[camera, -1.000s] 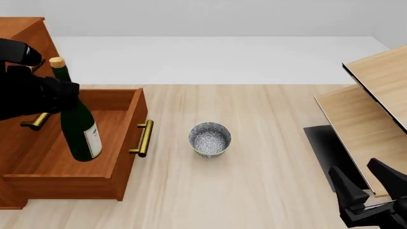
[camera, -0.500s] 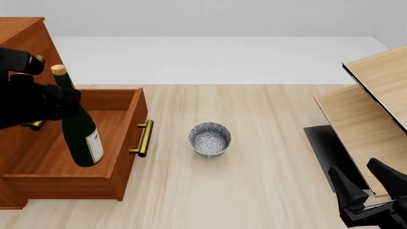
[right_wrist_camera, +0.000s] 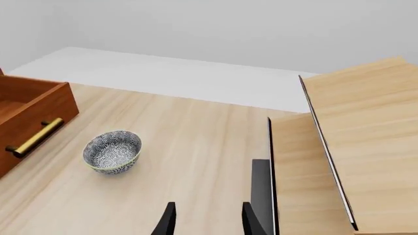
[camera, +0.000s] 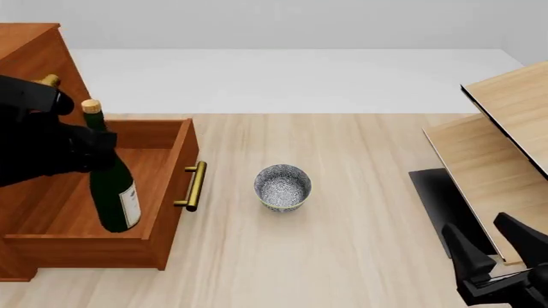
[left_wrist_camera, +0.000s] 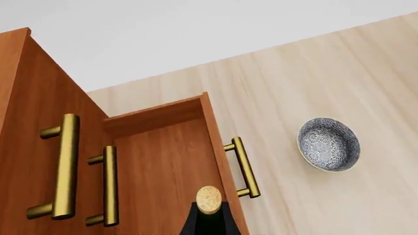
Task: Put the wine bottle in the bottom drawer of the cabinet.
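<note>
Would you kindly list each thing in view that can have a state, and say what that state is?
bottom drawer: pulled open
wine bottle: corked, nearly upright, held over the open drawer
upper drawers: shut
bowl: upright on the table, empty
left gripper: shut on the bottle's neck
right gripper: open, holding nothing

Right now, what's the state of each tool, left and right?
Left tool: closed on the wine bottle, held over the open bottom drawer.
Right tool: open, holding nothing.
</note>
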